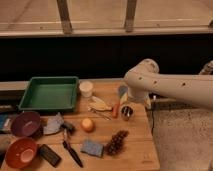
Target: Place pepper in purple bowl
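Observation:
The pepper, slim and red-orange, lies on the wooden table right of centre. The purple bowl stands at the table's left edge, below the green tray, and nothing shows inside it. My white arm reaches in from the right and bends down over the table. My gripper hangs at its end just right of the pepper, well above the table top. The gripper is far to the right of the purple bowl.
A green tray sits at the back left with a white cup beside it. An orange-red bowl, a black remote, a round orange fruit, a blue sponge and a brown cluster lie along the front.

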